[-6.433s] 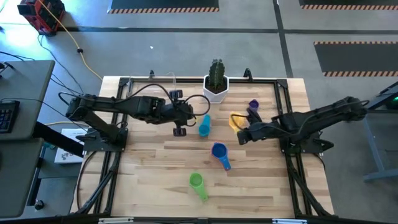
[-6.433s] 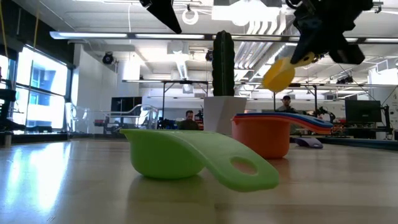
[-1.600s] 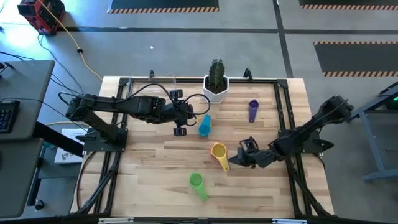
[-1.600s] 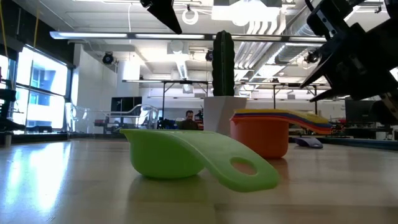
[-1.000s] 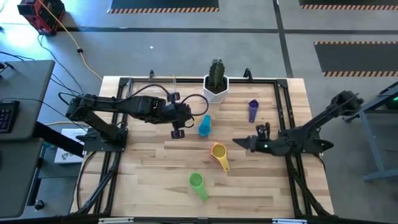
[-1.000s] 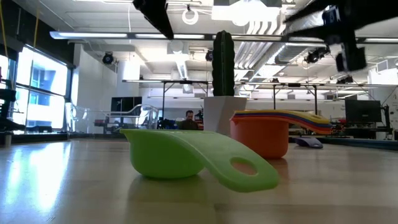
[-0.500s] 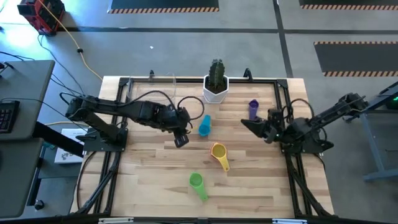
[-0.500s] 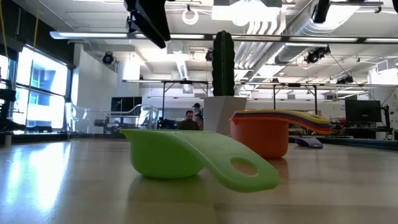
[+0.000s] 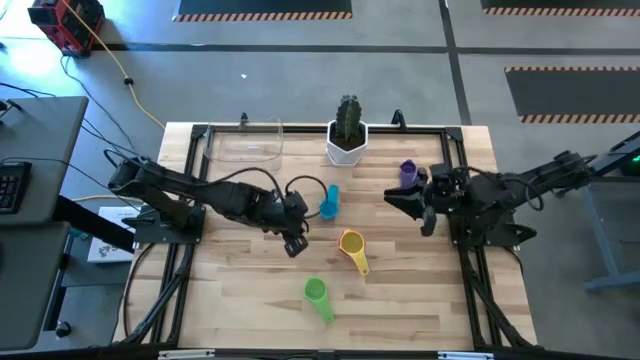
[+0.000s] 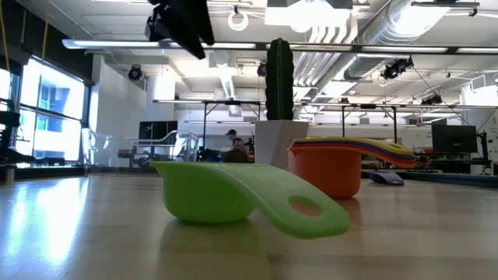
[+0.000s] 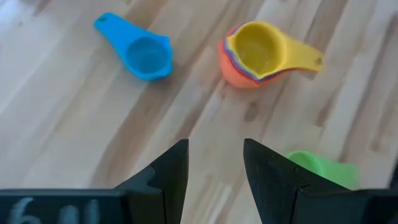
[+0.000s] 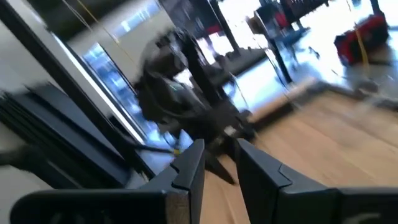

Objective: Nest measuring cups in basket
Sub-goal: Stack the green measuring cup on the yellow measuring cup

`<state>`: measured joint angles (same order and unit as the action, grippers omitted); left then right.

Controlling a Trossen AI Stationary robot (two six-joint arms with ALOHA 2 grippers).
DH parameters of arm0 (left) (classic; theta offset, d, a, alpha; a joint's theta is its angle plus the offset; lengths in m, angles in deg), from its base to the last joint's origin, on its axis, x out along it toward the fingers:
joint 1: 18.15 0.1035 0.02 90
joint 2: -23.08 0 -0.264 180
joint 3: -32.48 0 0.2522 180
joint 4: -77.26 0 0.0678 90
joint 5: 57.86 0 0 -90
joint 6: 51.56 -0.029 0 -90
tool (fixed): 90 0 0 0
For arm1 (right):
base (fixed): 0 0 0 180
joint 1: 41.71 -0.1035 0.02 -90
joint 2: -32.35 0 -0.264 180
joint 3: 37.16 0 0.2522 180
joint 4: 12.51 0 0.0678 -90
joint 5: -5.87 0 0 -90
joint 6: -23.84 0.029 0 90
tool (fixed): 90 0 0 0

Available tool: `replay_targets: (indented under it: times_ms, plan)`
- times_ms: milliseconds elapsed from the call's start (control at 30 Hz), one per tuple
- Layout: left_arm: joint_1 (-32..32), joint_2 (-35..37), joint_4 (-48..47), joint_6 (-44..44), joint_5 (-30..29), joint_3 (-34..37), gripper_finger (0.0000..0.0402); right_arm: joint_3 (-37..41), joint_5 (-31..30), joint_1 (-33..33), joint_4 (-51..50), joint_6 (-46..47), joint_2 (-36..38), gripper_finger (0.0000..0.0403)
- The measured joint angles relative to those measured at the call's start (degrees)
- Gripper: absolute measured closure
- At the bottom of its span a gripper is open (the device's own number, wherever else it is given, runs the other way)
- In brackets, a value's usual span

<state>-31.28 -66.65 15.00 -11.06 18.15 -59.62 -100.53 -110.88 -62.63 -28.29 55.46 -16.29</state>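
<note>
1. Your left gripper (image 9: 294, 240) hangs jaws apart and empty over the table (image 9: 420, 300) middle, just off the nested stack (image 9: 351, 245). Drop straight down from here and you reach only bare table, with the stack off to the side.
2. The stack (yellow cup on top, orange at the bottom, others between) sits near the table centre, not in the clear basket (image 9: 247, 146), which is at the far left corner, well apart. A carry that long with a loose pinch on one handle could shed the lower cups.
3. The light blue cup (image 9: 329, 202) lies between stack and cactus pot (image 9: 347, 143). Reach for it carelessly and you can knock the pot.
4. The green cup (image 9: 318, 297) lies alone toward the near edge, upright in the low view; a push could slide it off.
5. The purple cup (image 9: 406, 174) sits near the right edge, just beside your right gripper (image 9: 421, 209), which hangs unclenched, holding nothing. A swing there can bump it.
6. The basket's walls are faint; misjudge the rim and cups land outside.
</note>
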Motion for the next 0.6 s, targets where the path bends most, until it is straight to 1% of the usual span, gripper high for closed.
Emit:
replay_targets:
  times_ms: [67, 200, 267, 367, 600]
  plan:
    - [-0.9, -1.0, 1.3, 1.6, 0.0, 0.0, 0.0259, -3.2, 0.0, 0.1, -7.0, 1.7, -0.6, 0.032]
    - [-2.0, -3.1, 2.7, 4.6, 1.0, 0.0, 0.0259, -7.7, -0.8, 0.0, -14.0, 4.4, -1.9, 0.032]
    - [-2.4, -4.1, 3.0, 4.9, 1.6, 0.0, 0.0259, -8.9, -0.8, 0.0, -14.0, 5.2, -2.5, 0.032]
    - [-3.1, -5.7, 5.1, 5.0, 2.8, 0.0, 0.0259, -9.3, -0.6, -0.1, -14.2, 5.7, -2.9, 0.032]
    - [-5.0, -9.5, 10.6, 5.0, 6.5, -0.1, 0.0259, -9.2, -0.7, -0.1, -16.7, 10.4, -3.9, 0.032]
